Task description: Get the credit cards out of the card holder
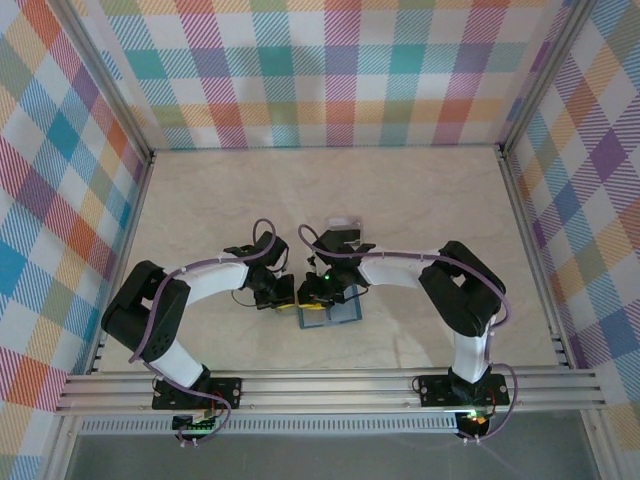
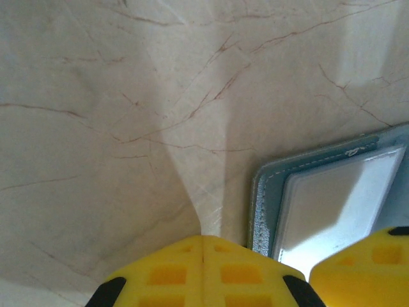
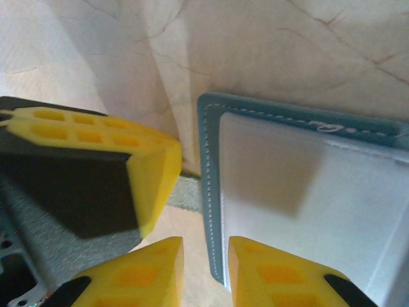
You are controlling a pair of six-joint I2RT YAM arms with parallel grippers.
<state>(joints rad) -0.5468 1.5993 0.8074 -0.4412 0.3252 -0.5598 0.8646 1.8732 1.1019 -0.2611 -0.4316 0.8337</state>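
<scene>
The card holder lies open on the worktop, close to the middle of its near edge. The right gripper hangs over the holder's stitched edge, jaws slightly parted. Just beside it, over the holder's grey strap, the left gripper has its jaws pressed together.

Card holder mostly beneath left claw and right claw; pale object behind too small for identification

No lettering, brand or number is legible; a small stitched mark on the card holder border is too small to read.
</scene>
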